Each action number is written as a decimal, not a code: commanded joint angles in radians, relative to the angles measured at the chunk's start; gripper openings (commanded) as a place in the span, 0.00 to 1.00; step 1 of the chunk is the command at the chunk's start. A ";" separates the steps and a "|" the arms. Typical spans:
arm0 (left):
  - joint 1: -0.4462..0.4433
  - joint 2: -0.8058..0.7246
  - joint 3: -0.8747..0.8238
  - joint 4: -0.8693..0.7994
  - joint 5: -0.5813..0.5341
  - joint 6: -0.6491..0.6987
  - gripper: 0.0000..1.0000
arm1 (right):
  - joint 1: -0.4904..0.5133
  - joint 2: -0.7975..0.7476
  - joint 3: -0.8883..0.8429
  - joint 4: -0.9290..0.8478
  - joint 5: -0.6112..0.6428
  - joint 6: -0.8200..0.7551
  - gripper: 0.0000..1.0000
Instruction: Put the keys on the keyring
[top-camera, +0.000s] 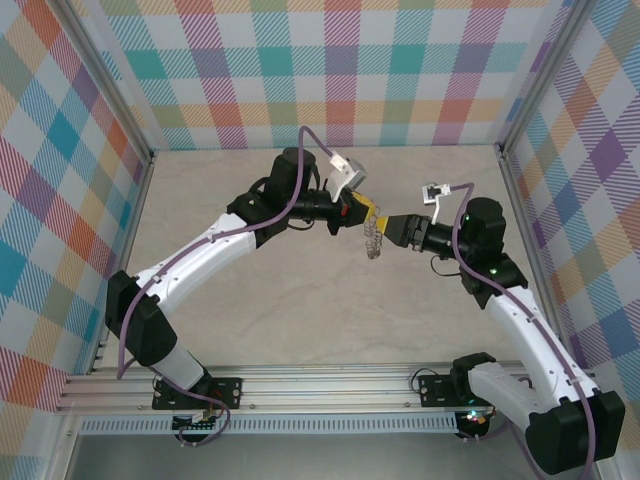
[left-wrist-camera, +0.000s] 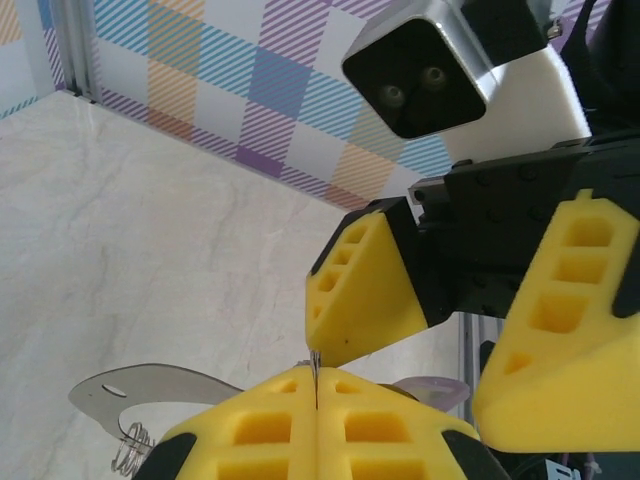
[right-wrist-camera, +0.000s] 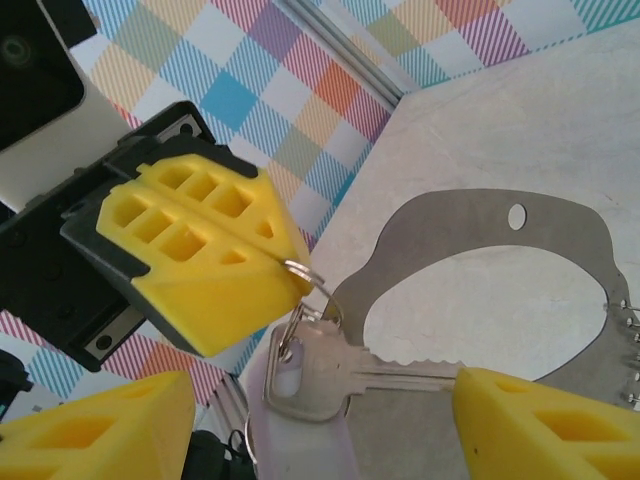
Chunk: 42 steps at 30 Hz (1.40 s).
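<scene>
- Yellow foam pads (right-wrist-camera: 190, 250) of the left gripper (right-wrist-camera: 286, 262) are pressed flat together. They pinch the thin wire ring (right-wrist-camera: 308, 280) at their very tips. In the left wrist view a sliver of that wire stands up out of the seam.
- The right gripper (top-camera: 397, 228) has its jaws well apart and holds nothing. Its fingers (right-wrist-camera: 545, 425) stand on either side of what hangs from the ring.
- The key (right-wrist-camera: 318, 385) is silvery and hangs just below the left gripper's tips. The wire passes through the hole in its head, so it looks threaded already.
- Its long axis runs sideways. The head sits under the ring and the blade reaches across the open gap to the finger on the right of the right wrist view. Whether the blade's tip touches that finger or passes behind it, I cannot tell.
- A flat grey plate (right-wrist-camera: 470, 215) with a small hole hangs at the same ring behind the key, over the table (right-wrist-camera: 560, 120).
- A lilac piece (right-wrist-camera: 300, 450) lies under the key's head; what it is I cannot tell.
- From above, the two grippers face tip to tip over mid-table with the bundle hanging between them. The right arm is the free one and the nearer to the key.
- The blade lies along the right gripper's closing line, so closing would meet the key end-on rather than on its flats.
- If that arm draws away, a finger could catch the blade and tug the ring from the pinch.
</scene>
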 joint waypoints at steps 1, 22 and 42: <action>-0.014 -0.054 0.007 0.043 0.054 0.031 0.00 | -0.007 -0.020 -0.014 0.077 0.074 0.057 0.68; -0.014 -0.078 0.016 -0.045 0.191 0.111 0.00 | -0.064 -0.008 -0.111 0.464 -0.280 0.117 0.65; 0.004 -0.046 0.079 -0.051 0.146 0.139 0.00 | -0.064 0.026 -0.140 0.487 -0.402 0.151 0.45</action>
